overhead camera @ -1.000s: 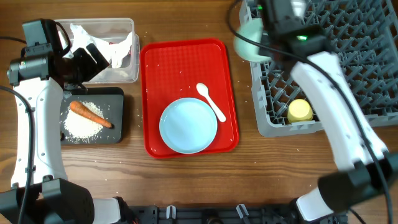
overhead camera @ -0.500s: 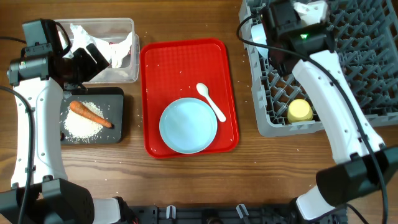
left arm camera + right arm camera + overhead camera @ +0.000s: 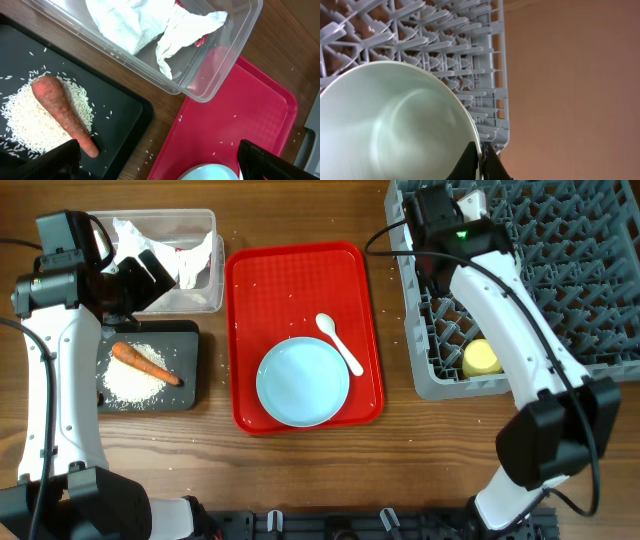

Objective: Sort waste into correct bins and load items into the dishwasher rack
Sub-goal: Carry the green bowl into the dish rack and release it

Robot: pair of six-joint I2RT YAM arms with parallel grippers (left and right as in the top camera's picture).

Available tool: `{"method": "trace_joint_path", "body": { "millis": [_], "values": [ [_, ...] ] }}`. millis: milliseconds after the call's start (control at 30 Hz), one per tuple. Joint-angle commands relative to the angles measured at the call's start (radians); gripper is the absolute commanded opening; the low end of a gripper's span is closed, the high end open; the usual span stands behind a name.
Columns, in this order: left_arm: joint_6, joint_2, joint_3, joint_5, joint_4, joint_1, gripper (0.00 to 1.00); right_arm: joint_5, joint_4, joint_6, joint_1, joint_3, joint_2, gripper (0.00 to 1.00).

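Note:
My right gripper [image 3: 482,152] is shut on the rim of a pale blue bowl [image 3: 395,125], holding it over the grey dishwasher rack [image 3: 445,45]. In the overhead view this gripper [image 3: 440,210] is at the rack's [image 3: 560,280] far left corner, and the arm hides most of the bowl. A yellow cup [image 3: 482,358] sits in the rack. My left gripper [image 3: 160,160] is open and empty, hovering by the clear tub [image 3: 220,65], which holds the napkin [image 3: 135,25] and the red wrapper [image 3: 200,40]. The carrot [image 3: 62,112] lies on rice [image 3: 25,120] in the black tray [image 3: 120,105].
The flat red tray [image 3: 245,300] lies mid-table with the pale blue plate [image 3: 303,383] and the white spoon [image 3: 340,343] on it. Loose rice grains lie on the red tray and on the wood beside the black tray [image 3: 188,350].
My right gripper has carried the bowl to the right, from above the rack's left edge to over the rack's far left corner. The left arm has not moved.

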Motion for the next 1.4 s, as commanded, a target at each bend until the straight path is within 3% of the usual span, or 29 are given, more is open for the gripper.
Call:
{"method": "trace_joint_path", "body": {
  "millis": [0, 267, 633, 1033, 1267, 1367],
  "values": [
    [-0.01, -0.004, 0.011, 0.001, 0.001, 0.003, 1.0, 0.02, 0.001, -0.034, -0.005, -0.013, 0.078, 0.04],
    [-0.01, -0.004, 0.011, 0.001, 0.001, 0.003, 1.0, 0.047, 0.002, -0.101, -0.005, -0.016, 0.167, 0.04],
    [-0.009, -0.004, 0.011, 0.001, 0.001, 0.003, 1.0, -0.22, 0.002, -0.101, 0.053, -0.016, 0.167, 0.04],
    [-0.01, -0.004, 0.011, 0.001, 0.001, 0.003, 1.0, -0.219, 0.002, -0.137, 0.124, -0.016, 0.167, 0.04],
    [-0.01, -0.004, 0.011, 0.001, 0.001, 0.003, 1.0, 0.093, 0.02, -0.254, 0.119, -0.016, 0.167, 0.04],
    [-0.01, -0.004, 0.011, 0.001, 0.001, 0.003, 1.0, 0.14, 0.051, -0.353, 0.103, -0.016, 0.167, 0.04]
  ]
}}
